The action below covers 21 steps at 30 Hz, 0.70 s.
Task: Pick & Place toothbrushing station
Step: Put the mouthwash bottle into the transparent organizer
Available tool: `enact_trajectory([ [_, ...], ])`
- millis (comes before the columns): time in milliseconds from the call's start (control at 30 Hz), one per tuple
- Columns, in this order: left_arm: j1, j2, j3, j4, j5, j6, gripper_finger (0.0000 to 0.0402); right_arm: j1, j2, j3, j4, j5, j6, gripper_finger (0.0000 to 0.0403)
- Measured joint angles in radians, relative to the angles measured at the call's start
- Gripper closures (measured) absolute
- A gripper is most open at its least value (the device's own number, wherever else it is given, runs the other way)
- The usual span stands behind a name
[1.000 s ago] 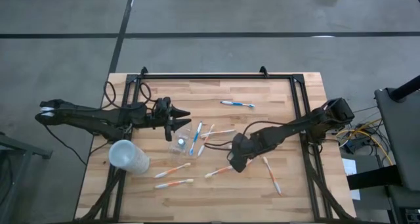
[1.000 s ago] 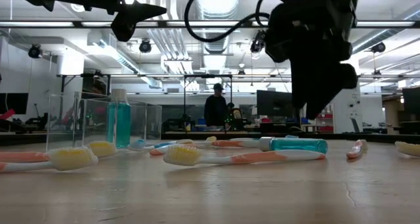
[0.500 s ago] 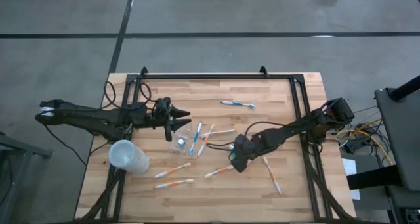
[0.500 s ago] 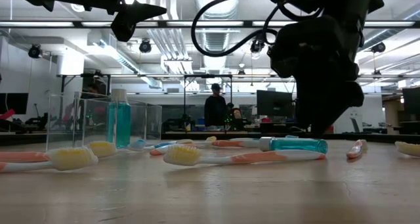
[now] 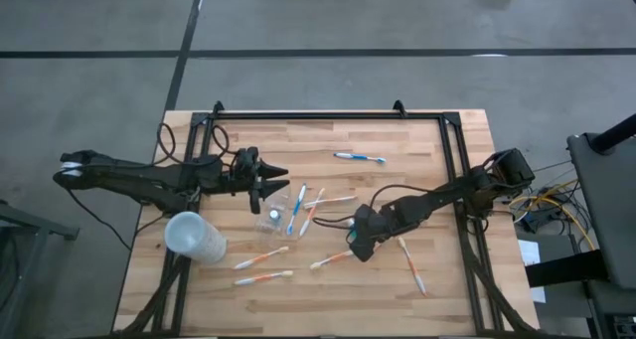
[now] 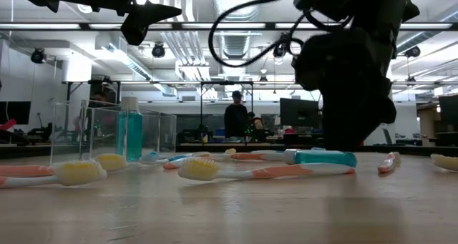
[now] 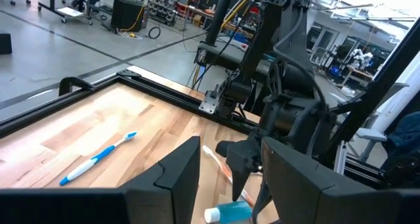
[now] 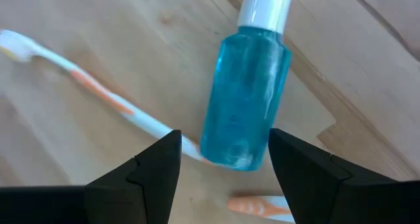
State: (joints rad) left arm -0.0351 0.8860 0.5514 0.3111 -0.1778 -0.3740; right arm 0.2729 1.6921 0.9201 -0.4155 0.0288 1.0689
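A small blue bottle [image 8: 244, 92] with a white cap lies on the wooden table, across the handle of a white-orange toothbrush [image 8: 105, 96]. My right gripper [image 8: 223, 145] points steeply down over it, open, one finger on each side of the bottle's bottom end. In the high view this gripper [image 5: 355, 248] hides the bottle. The clear box [image 5: 273, 217] stands at mid-table with several toothbrushes [image 5: 301, 210] lying beside it. My left gripper [image 5: 281, 181] hangs level above the table behind the box, open and holding nothing. My right gripper has its fingers [image 8: 302, 178] on either side of the bottle's bottom end [image 8: 230, 155], coming from above. I cannot tell whether they touch it. The bottle lies flat on the table.
A frosted whitish cup [image 5: 194, 238] stands upright at the near left. Loose toothbrushes [image 5: 412, 264] lie at the near left [image 5: 263, 268], the far middle [image 5: 360, 158] and right of my right gripper. A black frame [image 5: 328, 115] runs along the table's far edge and sides.
My right gripper has gone down toward the table, over the bottle, without turning or changing its opening. The bottle and the toothbrushes lie where they were.
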Motion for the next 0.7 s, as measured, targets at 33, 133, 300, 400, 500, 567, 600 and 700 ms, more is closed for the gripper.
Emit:
enact_trajectory([
  [33,0.000,0.000,0.000,0.000,0.000,0.000,0.0234,0.000,0.012,-0.001,0.000,-0.001,0.001,0.0179],
  [133,-0.001,0.000,0.000,0.000,0.000,0.000,0.0234,0.000,0.043,0.000,0.008,-0.007,0.003,0.0179],
  [300,0.000,0.000,0.000,-0.004,-0.001,-0.002,0.0234,0.000,0.078,0.014,0.000,-0.006,0.007,0.0179],
  [400,0.000,0.000,0.000,-0.009,-0.001,-0.013,0.0234,0.000,0.079,0.019,-0.005,-0.007,0.012,0.0179],
  [500,0.000,0.000,0.000,-0.009,-0.001,-0.013,0.0234,0.000,0.078,0.027,-0.019,-0.006,0.013,0.0189],
  [567,0.000,0.000,0.000,-0.009,-0.001,-0.013,0.0234,0.000,0.079,0.038,-0.047,-0.003,0.012,0.0203],
  [600,0.000,0.000,0.000,-0.009,-0.001,-0.014,0.0234,0.000,0.080,0.042,-0.062,-0.001,0.012,0.0212],
  [700,0.000,0.000,0.000,-0.009,-0.001,-0.014,0.0234,0.000,0.080,0.043,-0.078,0.001,0.012,0.0245],
])
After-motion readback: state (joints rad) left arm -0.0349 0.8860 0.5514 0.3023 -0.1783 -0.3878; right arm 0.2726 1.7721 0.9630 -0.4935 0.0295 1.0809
